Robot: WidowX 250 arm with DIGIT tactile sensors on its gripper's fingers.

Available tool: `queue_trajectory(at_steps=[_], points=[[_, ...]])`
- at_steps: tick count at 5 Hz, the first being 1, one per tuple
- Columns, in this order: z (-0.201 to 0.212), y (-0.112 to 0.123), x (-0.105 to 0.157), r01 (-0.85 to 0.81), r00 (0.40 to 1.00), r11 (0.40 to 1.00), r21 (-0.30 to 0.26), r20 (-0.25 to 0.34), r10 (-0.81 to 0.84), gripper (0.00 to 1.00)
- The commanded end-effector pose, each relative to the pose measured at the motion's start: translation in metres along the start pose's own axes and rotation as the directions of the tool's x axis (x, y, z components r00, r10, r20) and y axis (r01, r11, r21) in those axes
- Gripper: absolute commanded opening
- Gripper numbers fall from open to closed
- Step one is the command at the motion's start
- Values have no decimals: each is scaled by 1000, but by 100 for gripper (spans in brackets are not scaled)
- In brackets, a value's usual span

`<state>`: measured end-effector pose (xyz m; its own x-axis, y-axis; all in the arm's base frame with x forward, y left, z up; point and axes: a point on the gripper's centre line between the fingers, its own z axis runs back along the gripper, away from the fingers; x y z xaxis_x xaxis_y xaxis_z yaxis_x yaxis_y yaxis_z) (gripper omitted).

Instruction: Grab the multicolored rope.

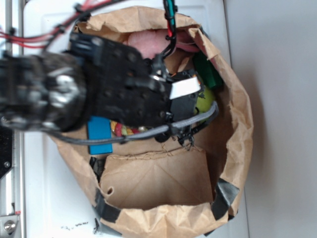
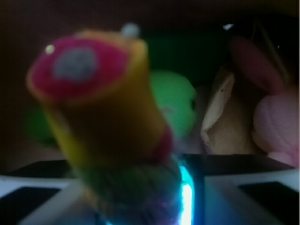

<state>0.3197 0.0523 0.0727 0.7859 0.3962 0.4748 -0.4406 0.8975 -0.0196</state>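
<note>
Multicolored rope: thick twisted cotton rope [image 2: 101, 126], banded red, yellow and pale green, standing end-on right before the wrist camera; a sliver of red and yellow shows under the arm in the exterior view [image 1: 121, 130].
Gripper: black robot gripper [image 1: 181, 99] reaching down into the bag; the rope rises from between its fingers, so it appears closed on the rope, though the contact itself is blurred.
Reason for hold: judged, the rope stands upright because it is pinched near its lower end.
Rope appearance: red end face with a pale centre, yellow collar, frayed greenish strands below.
Lime-green plush toy [image 2: 176, 105]: just behind the rope, not the target.
Pink plush [image 2: 276, 122]: off to the side, against the bag wall.
Blue flat block [image 1: 100, 135]: beside the arm.
Brown paper bag [image 1: 233, 148]: rolled rim, holding everything.
White tabletop [image 1: 44, 183]: carries the bag.
</note>
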Motion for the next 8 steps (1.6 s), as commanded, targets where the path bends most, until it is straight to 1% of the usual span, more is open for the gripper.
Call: queue_trajectory(at_steps=[1, 2, 3, 4, 5, 6, 7, 8], points=[[53, -7, 16, 9, 1000, 995, -103, -6, -9, 0], [72, -12, 18, 18, 999, 994, -111, -48, -23, 0], [86, -16, 21, 35, 994, 990, -135, -94, -48, 0], [106, -20, 17, 76, 983, 986, -146, -156, -99, 0], [121, -23, 14, 89, 975, 987, -132, -193, -113, 0], [126, -26, 14, 95, 959, 989, -111, -256, -120, 0], [138, -24, 13, 102, 950, 986, -131, -282, -136, 0], [147, -19, 15, 100, 959, 984, -151, -249, -136, 0]])
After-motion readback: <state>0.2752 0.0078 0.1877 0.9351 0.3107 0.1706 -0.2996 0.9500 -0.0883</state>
